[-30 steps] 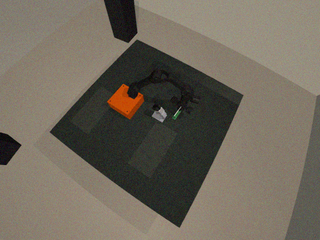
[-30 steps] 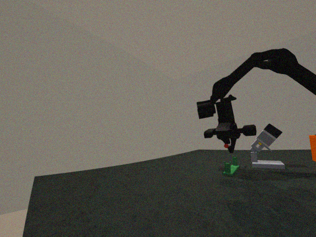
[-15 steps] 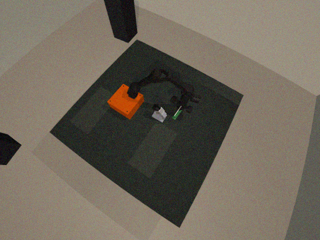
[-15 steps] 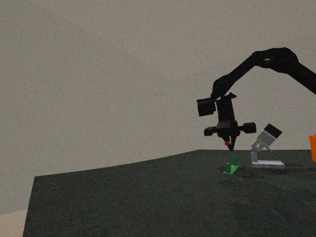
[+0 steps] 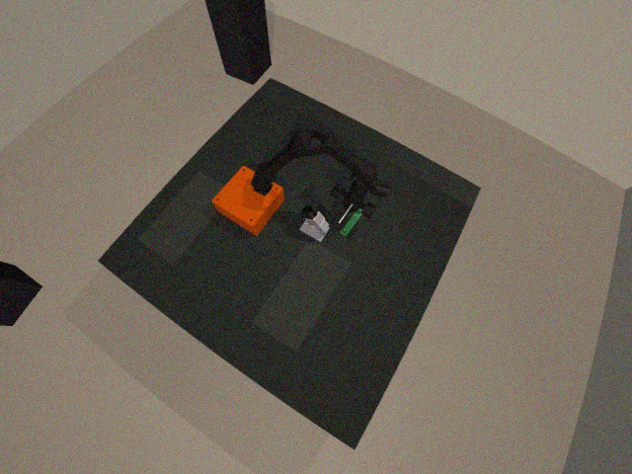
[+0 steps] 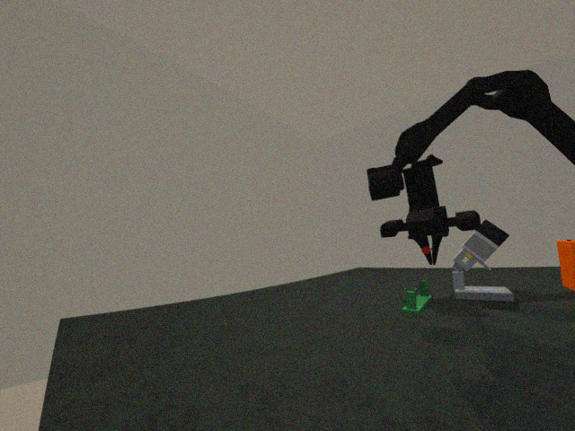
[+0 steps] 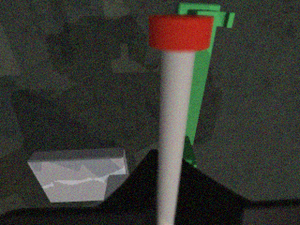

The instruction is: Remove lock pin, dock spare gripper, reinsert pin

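Hanging above the dark table [image 5: 229,306] [image 6: 232,371] [image 7: 262,141], the gripper [image 5: 353,203] [image 6: 432,263] [image 7: 159,156] is pinching the white pin [image 5: 345,213] [image 7: 175,117] between its nearly closed fingers. The pin's red head [image 6: 426,250] [image 7: 181,33] is showing beside the fingers in the exterior view, and its pale shaft is running out past them in the wrist view. The black arm [image 5: 319,147] [image 6: 446,116] is arching over from the orange base block [image 5: 229,203] [image 6: 567,264].

The green holder [image 5: 351,222] [image 6: 415,302] [image 7: 199,94] is sitting on the table, lower than the pin and apart from it. Near the holder, on the side toward the orange block, the grey mount [image 5: 312,230] [image 6: 485,293] [image 7: 75,178] is standing on its flat foot, its upper part slanting. A dark block [image 5: 308,210] [image 6: 493,233] is topping that slanted part, and a small yellow patch [image 6: 468,255] is showing lower down. How deeply anything is seated in the socket, the frames are not making clear.
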